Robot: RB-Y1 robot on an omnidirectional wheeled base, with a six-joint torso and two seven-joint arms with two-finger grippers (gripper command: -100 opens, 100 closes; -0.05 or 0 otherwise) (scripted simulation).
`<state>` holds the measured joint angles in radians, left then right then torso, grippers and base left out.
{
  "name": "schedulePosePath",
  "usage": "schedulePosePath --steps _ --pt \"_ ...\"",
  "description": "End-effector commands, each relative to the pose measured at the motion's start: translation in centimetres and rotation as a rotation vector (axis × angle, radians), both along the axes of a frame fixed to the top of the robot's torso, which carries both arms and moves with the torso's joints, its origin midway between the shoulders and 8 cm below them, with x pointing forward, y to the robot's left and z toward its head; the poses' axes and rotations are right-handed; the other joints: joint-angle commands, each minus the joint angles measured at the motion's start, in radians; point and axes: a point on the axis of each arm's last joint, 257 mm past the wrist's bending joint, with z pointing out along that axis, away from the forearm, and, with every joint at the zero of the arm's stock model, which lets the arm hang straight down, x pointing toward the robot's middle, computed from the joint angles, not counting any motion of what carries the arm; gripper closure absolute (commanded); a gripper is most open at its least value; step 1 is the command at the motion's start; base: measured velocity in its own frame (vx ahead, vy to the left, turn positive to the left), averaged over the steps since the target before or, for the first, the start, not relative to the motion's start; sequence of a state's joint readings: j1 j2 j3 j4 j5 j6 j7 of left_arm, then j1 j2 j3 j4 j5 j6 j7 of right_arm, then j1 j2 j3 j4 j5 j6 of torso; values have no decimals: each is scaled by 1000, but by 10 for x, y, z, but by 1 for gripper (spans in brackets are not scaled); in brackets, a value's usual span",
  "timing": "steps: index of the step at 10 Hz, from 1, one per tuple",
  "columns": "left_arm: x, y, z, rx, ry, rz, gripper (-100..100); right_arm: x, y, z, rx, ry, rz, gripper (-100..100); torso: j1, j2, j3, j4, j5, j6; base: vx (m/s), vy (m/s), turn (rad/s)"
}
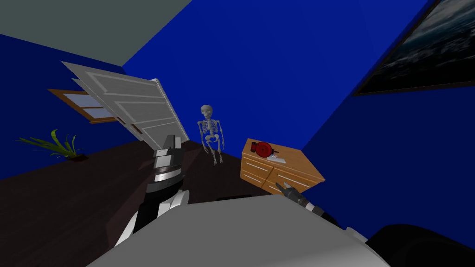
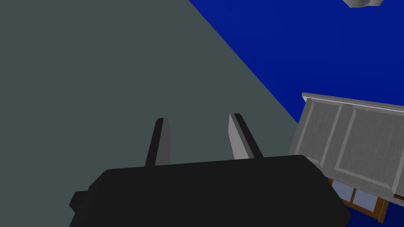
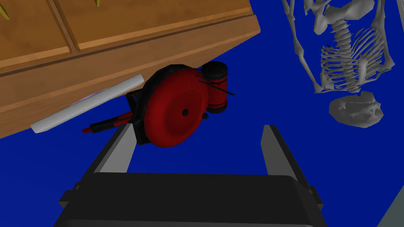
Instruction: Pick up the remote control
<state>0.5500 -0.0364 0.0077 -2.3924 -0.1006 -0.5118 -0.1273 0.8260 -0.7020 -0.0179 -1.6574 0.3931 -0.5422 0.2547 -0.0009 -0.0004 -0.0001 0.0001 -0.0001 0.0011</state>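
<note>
My left jaws are parked high by the grey door (image 1: 139, 109), apart and empty, out of the way. Past the skeleton (image 1: 211, 132), the wooden dresser (image 1: 297, 166) carries a red round gadget (image 3: 173, 112) and, just beside it, the remote control (image 3: 86, 104), a thin pale slab lying flat. My right jaws, wide apart and empty, point toward it, not yet touching.

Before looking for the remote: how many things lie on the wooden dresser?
2. A red round device lies at the dresser end nearest the skeleton; a flat white remote control lies beside it. None seems hidden.
</note>
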Motion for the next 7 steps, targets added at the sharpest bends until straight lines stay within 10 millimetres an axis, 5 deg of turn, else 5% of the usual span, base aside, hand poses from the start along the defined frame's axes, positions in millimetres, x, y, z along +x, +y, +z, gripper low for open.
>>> schedulePosePath --steps 1,7 --pt "0 0 0 0 0 0 0 -28 -17 -18 -76 68 37 -100 0 0 0 0 0 0 18 33 343" --pt "0 0 0 0 0 0 0 -90 -61 -56 -223 227 95 -100 0 -1 -1 0 0 -1 27 24 181"
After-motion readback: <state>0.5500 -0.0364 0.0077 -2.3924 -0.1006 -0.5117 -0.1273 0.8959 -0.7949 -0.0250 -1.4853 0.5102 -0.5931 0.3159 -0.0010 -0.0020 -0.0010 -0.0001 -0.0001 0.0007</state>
